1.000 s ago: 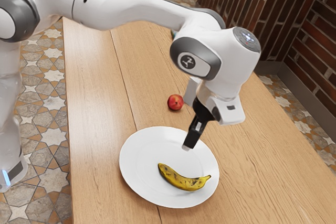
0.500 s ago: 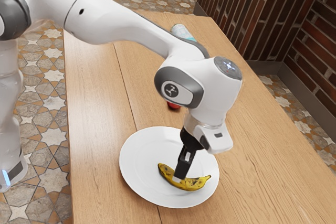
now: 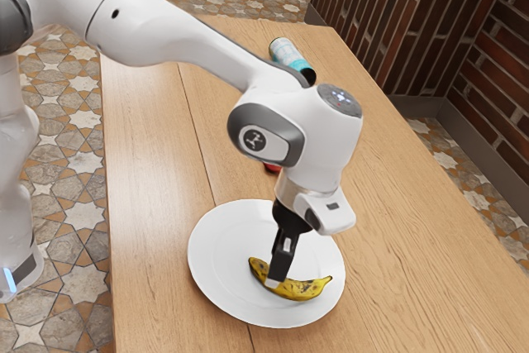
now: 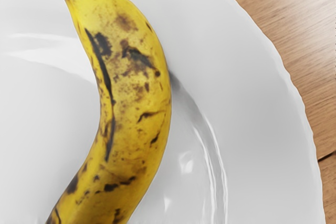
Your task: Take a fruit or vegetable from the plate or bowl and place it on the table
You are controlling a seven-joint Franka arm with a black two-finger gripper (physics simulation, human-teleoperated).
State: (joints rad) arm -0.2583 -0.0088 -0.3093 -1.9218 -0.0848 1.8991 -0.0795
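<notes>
The banana lies on the near part of the plate, its stem end pointing to the exterior view's right. It hasn't shifted; what has changed is your gripper. A second ago it was above the plate, beyond the banana; now it has come down to the fruit and slid a little to the exterior view's left, so its tip meets the banana's outline between the middle and the left end. You can't tell from here whether it is wide or narrow, nor whether it has any hold.

For the task, this looks like the end of the approach, with the lift and the placing still to do. You probably want a firm pinch across the banana's body before raising it; a grip this far off the middle could let the stem end droop or swing.

Outward from the plate, the bare table to the left looks like an easy spot to set it down. The red fruit is now mostly behind the arm, and the can lies at the far end.
</notes>
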